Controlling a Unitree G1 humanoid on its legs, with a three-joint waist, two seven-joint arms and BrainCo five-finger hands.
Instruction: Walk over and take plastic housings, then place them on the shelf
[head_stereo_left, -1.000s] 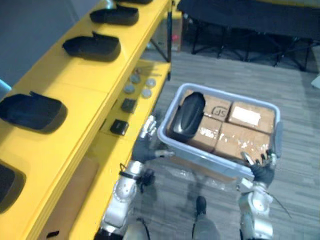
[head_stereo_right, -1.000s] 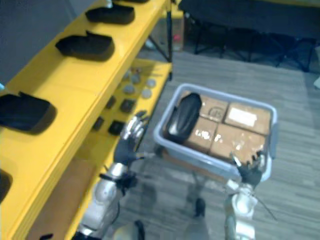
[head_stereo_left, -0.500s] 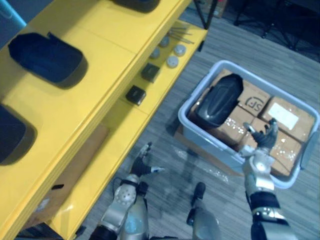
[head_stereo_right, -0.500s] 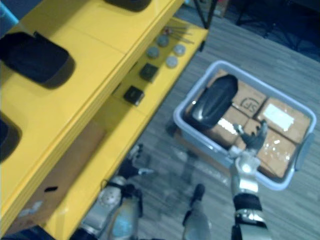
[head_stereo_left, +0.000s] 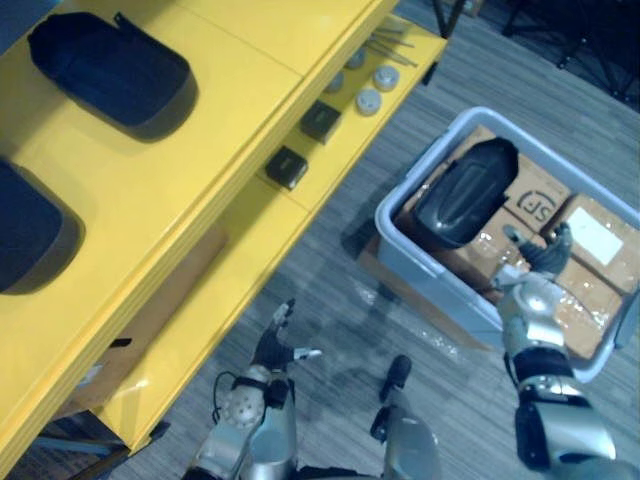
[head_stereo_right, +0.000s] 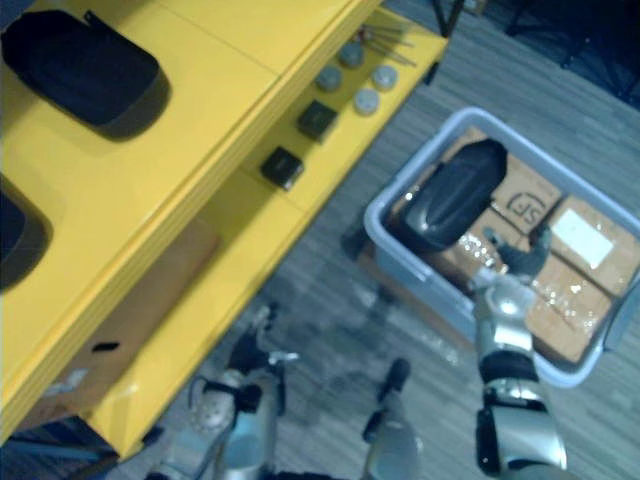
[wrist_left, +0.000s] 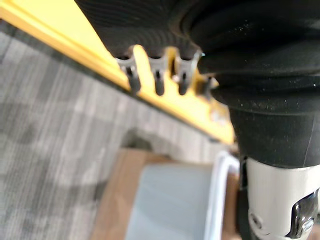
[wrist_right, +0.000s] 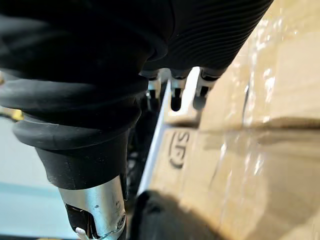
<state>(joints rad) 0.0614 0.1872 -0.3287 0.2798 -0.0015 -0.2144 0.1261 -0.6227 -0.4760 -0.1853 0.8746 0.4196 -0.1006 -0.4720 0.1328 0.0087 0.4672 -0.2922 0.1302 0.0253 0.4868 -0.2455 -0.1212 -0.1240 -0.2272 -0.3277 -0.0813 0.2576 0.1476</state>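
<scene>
Over taped cartons (head_stereo_left: 590, 225) in the grey crate (head_stereo_left: 428, 283), beside a black housing (head_stereo_left: 465, 190), the right hand (head_stereo_left: 531, 296) hovers, fingers seemingly spread.

The yellow shelf's (head_stereo_left: 235, 120) top board carries two black housings (head_stereo_left: 110, 70). Its lower board (head_stereo_left: 250, 235) holds small blocks (head_stereo_left: 287, 167) and discs (head_stereo_left: 369, 101).

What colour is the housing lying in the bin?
The housing is black, clearest in the left eye view.

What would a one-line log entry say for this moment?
step: pick | right hand: open, above boxes in bin, near black housing | left hand: open, low by yellow shelf | grip: none
</scene>
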